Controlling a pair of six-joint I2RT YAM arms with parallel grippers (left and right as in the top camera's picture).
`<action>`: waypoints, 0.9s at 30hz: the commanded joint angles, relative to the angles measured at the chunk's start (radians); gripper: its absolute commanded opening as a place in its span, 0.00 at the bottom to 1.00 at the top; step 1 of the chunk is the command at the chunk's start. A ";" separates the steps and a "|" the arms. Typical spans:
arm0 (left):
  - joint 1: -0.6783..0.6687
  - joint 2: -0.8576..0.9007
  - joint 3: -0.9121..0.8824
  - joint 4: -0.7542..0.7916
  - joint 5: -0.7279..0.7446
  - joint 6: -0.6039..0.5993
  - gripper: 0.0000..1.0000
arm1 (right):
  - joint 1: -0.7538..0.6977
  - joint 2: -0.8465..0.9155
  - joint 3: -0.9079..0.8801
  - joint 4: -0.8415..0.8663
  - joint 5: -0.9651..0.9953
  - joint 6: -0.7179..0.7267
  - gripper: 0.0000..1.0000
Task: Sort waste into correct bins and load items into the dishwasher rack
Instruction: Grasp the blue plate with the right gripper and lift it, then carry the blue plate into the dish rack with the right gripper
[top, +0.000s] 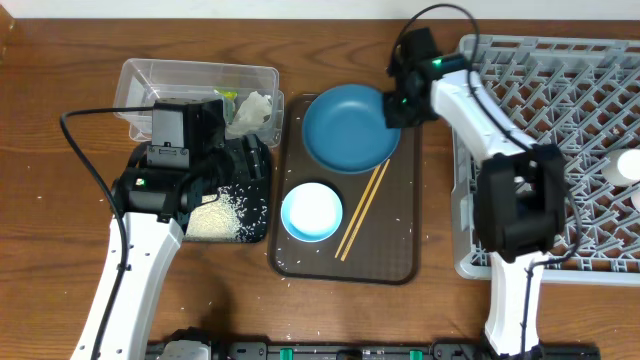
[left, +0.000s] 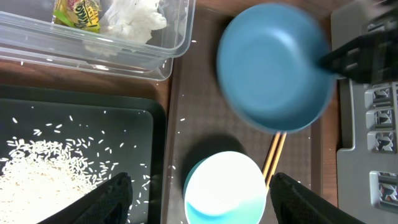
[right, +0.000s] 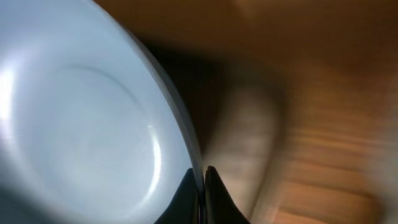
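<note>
My right gripper (top: 393, 108) is shut on the right rim of the large blue plate (top: 345, 128), which is tilted over the far end of the brown serving tray; in the right wrist view (right: 203, 180) the fingers pinch the plate's rim (right: 93, 112). The light-blue bowl (top: 312, 211) and wooden chopsticks (top: 362, 209) lie on the serving tray. My left gripper (left: 198, 199) is open above the black tray. The clear tub (top: 190, 85) holds the crumpled tissue (top: 253, 110) and the yellow-green wrapper (left: 78, 12). Rice (top: 225, 215) lies in the black tray (top: 258, 160). The grey rack (top: 560, 150) is at the right.
The brown serving tray (top: 390, 250) sits mid-table with scattered rice grains on it. A white cup (top: 628, 165) stands in the rack at the far right edge. Bare wooden table lies left and in front.
</note>
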 joint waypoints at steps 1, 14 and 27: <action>0.000 0.006 0.005 -0.002 -0.006 0.016 0.74 | -0.086 -0.195 0.056 0.040 0.148 -0.087 0.01; 0.000 0.006 0.005 -0.002 -0.007 0.016 0.74 | -0.360 -0.372 0.052 0.277 0.558 -0.500 0.01; 0.000 0.006 0.005 -0.002 -0.006 0.016 0.73 | -0.512 -0.239 0.052 0.449 1.043 -0.506 0.01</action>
